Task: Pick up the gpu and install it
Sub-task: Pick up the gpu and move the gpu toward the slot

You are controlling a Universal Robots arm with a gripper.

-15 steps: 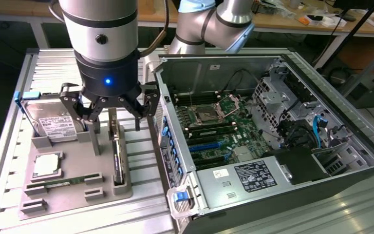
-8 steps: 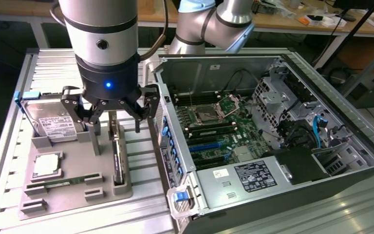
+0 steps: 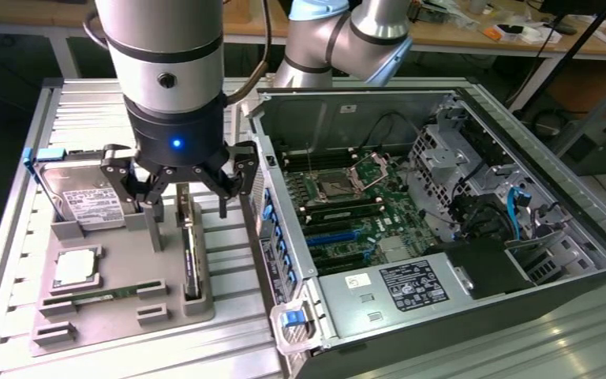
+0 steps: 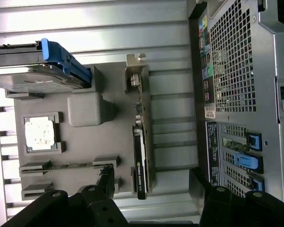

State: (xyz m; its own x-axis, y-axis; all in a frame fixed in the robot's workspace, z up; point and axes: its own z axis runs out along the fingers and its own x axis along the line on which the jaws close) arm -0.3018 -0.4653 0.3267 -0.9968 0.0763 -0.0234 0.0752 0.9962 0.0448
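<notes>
The gpu (image 3: 188, 253) stands on edge in a slot of the grey holder tray (image 3: 124, 320), just beside the open computer case (image 3: 429, 213). It is a thin black card with a silver end bracket. The wrist view looks along the gpu (image 4: 141, 137), with the bracket at its far end. My gripper (image 3: 185, 197) hovers right above the card, open, one finger on either side of it and nothing between them. In the wrist view the gripper (image 4: 151, 187) straddles the card's near end, and its dark fingers (image 4: 106, 182) stay apart from the card.
The tray also holds a silver hard drive (image 3: 87, 201), a CPU (image 3: 76, 267) and a RAM stick (image 3: 103, 294). The case lies open with its motherboard (image 3: 350, 201) exposed and its wall (image 3: 271, 229) close to the gpu. A metal table (image 3: 9, 260) carries everything.
</notes>
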